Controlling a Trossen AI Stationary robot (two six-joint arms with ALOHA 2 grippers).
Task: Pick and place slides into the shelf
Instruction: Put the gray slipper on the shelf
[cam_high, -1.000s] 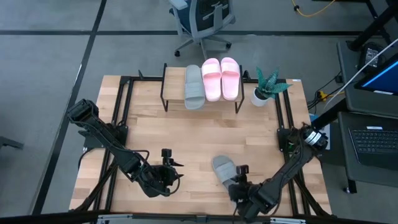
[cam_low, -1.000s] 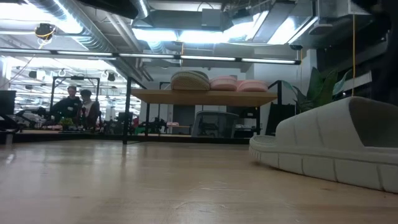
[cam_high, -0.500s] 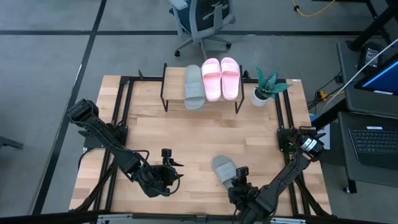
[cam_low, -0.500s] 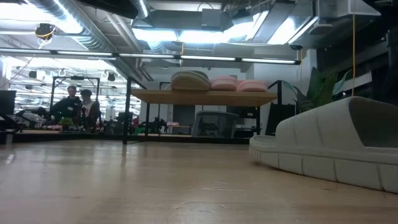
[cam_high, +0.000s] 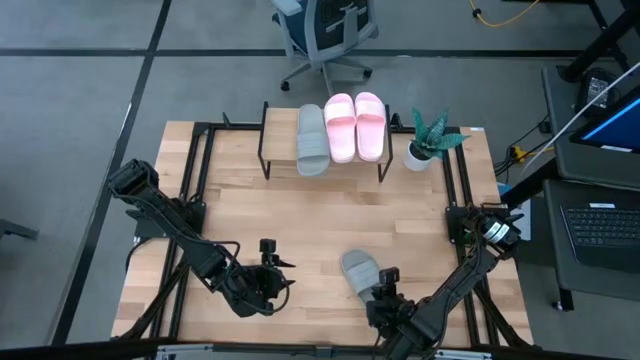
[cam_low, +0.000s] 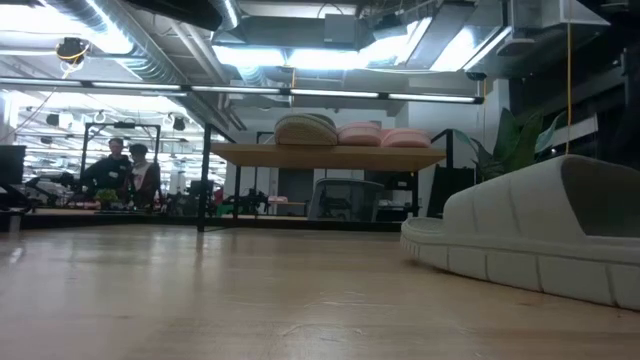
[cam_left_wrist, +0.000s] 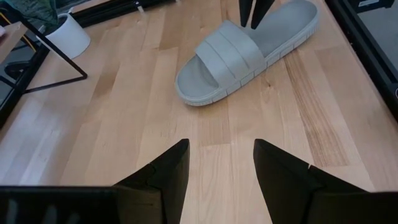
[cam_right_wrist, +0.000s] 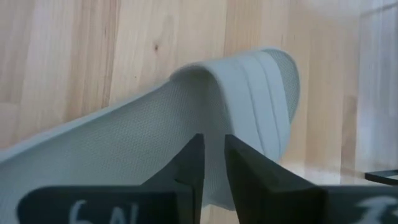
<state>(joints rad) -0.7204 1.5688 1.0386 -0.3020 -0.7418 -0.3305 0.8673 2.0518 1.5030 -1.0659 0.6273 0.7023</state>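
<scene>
Grey-green foam sits below my empty right gripper (cam_right_wrist: 212, 168) fingers, which have closed down to a narrow gap above the middle of the last slide (cam_right_wrist: 186, 118) lying on the table (cam_high: 300, 215), by the strap. I reach for it at the middle, I judge, because the thin sole rim is the one part narrow enough for my jaws, and a grip there leaves the toe end free to lead onto the shelf (cam_high: 280, 135). The slide lies flat near the table's front edge, right of centre (cam_high: 358, 268), toe angled toward the far side, sole resting on the wood.

My left gripper (cam_left_wrist: 219, 163) hangs near the front edge to the slide's left, fingers part open and empty, well clear of the work and pointed at the slide (cam_left_wrist: 245, 53).

Three slides already lie side by side across the shelf's top board at the far edge: one grey-green (cam_high: 311, 138) and two pink (cam_high: 340, 127) (cam_high: 370, 124). The board's left end is bare, a likely spot for the fourth. A potted plant (cam_high: 427, 140) stands just right of the shelf.

Pale wooden planks run across the table inside a black metal frame. Beyond the far edge stands an office chair (cam_high: 325, 35) on grey floor; a laptop (cam_high: 600, 235) rests to the right. Across the room, two people (cam_low: 128, 170) sit at a distant bench under strip lights.
</scene>
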